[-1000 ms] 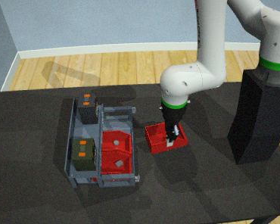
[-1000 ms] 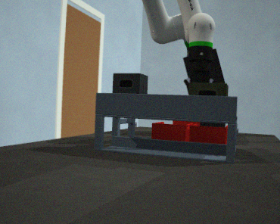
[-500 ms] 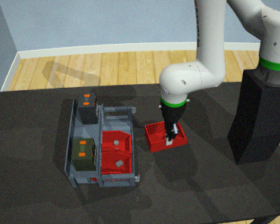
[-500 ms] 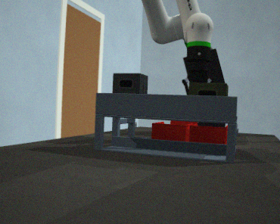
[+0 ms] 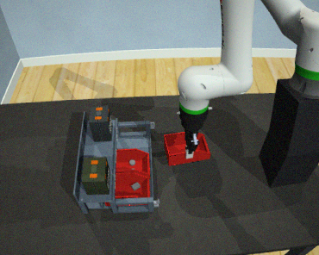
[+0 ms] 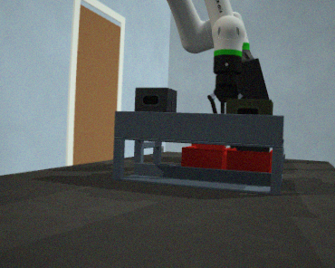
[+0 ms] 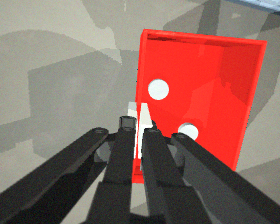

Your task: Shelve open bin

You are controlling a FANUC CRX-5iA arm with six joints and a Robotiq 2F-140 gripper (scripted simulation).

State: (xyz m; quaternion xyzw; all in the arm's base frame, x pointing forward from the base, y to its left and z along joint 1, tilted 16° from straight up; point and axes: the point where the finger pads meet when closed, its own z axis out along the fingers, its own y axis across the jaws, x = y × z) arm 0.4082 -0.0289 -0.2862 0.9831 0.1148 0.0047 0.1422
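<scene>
The red open bin [image 5: 184, 148] is to the right of the grey shelf [image 5: 115, 165], at or just above the table top; I cannot tell which. In the wrist view the bin [image 7: 198, 100] holds two white round parts [image 7: 158, 89]. My gripper [image 5: 191, 147] comes down from above and is shut on the bin's side wall, at a white tab [image 7: 139, 115] between the fingertips [image 7: 137, 125]. Red bins [image 5: 133, 172] stand in the shelf's row, and the free place [image 5: 134, 134] is at the row's far end. In the exterior view the gripper [image 6: 224, 97] is behind the shelf's top board.
A dark box [image 5: 99, 122] and a green box [image 5: 94, 174] sit on the shelf's upper board. The robot's black pedestal [image 5: 296, 133] stands at the right of the table. In the exterior view the shelf [image 6: 197, 149] shows its red bins [image 6: 226, 157] low inside.
</scene>
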